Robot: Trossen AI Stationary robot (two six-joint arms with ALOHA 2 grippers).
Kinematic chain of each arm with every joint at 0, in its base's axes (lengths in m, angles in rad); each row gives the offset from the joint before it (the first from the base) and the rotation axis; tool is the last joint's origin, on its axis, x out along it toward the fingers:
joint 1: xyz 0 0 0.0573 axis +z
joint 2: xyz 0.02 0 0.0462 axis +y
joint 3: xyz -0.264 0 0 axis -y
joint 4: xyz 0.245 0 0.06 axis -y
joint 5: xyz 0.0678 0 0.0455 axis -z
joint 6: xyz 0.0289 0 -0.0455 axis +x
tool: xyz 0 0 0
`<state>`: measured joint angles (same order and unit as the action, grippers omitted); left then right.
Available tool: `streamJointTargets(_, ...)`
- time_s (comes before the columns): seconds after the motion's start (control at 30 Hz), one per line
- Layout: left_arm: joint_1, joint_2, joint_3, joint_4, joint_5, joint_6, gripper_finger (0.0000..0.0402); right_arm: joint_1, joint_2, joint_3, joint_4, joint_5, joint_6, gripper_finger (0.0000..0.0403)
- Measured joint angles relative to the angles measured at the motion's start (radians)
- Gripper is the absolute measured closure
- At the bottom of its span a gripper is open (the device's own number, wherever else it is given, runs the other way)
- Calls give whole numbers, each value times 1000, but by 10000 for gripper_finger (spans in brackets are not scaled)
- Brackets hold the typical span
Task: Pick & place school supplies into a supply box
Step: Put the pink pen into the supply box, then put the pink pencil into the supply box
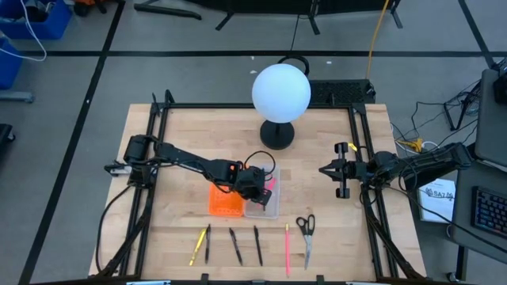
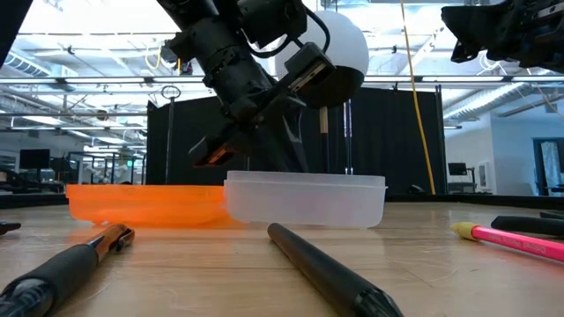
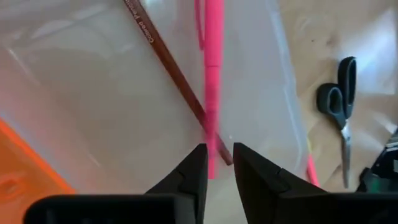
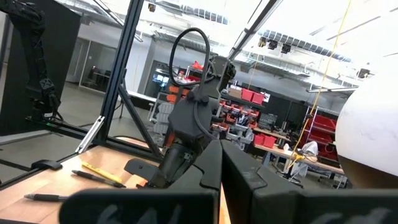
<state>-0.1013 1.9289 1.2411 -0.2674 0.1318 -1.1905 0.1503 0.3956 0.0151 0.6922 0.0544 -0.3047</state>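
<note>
My left gripper (image 1: pixel 259 187) reaches down into the clear supply box (image 1: pixel 264 203), fingers nearly together around a pink pen (image 3: pixel 213 74). A red-brown pencil (image 3: pixel 163 56) lies slantwise on the box floor, under the pen. Outside the box, near the table's front edge, lie a yellow pen (image 1: pixel 195 248), three black pens (image 1: pixel 235 246), a second pink pen (image 1: pixel 287 247) and black-handled scissors (image 1: pixel 306 234). My right gripper (image 1: pixel 326 170) hovers at the table's right side, touching nothing. My left gripper isn't pinching the pink pen; its two fingertips (image 3: pixel 198 163) stand slightly apart at the pen's near end. The fingers come slanting down from above. The pen runs away from them along the box, crossing over the pencil; whether it rests on the box floor I cannot tell.
An orange perforated rectangle (image 1: pixel 225 200) lies against the box's left side. A lamp with a white globe (image 1: pixel 280 92) and a black base (image 1: pixel 277 135) stands at the back centre. Black frame rails (image 1: pixel 158 142) border the table's left and right sides.
</note>
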Motion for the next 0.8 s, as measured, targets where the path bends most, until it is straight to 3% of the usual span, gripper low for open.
streamJointTargets(0.23,0,0,0,78,15,64,314,0,0,0,0,0,3,403)
streamJointTargets(0.4,6,-31,0,243,172,278,313,0,0,0,0,0,4,403)
streamJointTargets(0.47,8,-90,0,239,199,408,313,0,0,0,0,0,4,403)
streamJointTargets(0.53,2,-178,0,178,148,582,313,0,0,0,-1,0,4,403)
streamJointTargets(0.67,-26,-404,0,-82,-69,945,344,0,0,0,-8,-2,8,403)
streamJointTargets(0.8,-53,-626,-53,-170,-128,1246,394,0,0,0,3,-2,-11,403)
